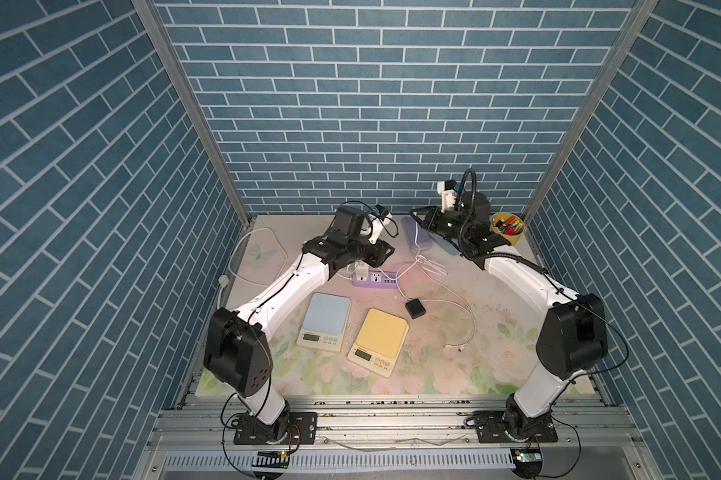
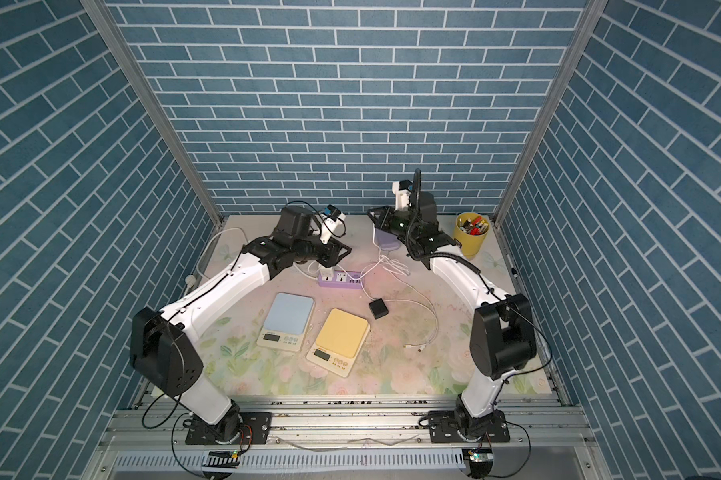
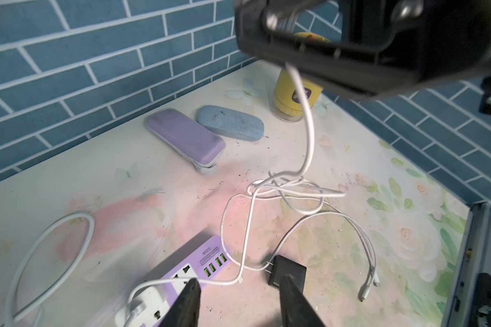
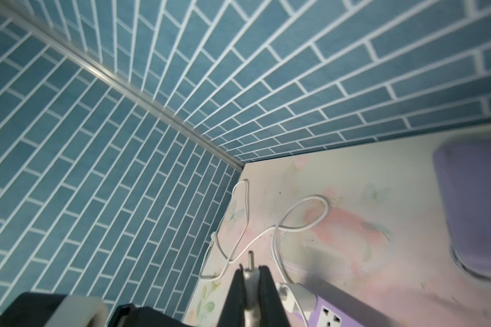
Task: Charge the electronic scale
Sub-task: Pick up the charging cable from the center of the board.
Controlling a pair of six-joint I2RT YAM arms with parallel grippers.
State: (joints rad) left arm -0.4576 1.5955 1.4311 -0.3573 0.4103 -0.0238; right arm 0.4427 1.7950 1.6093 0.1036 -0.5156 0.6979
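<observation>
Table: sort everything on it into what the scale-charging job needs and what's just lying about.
Job: blue scale, yellow scale, power strip, white charger, white cable in the right gripper.
Lying about: purple case, grey-blue case, yellow pen cup, black adapter.

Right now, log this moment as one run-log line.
left hand: open above purple power strip | right hand: shut on white cable plug | blue scale, yellow scale: no cable attached
</observation>
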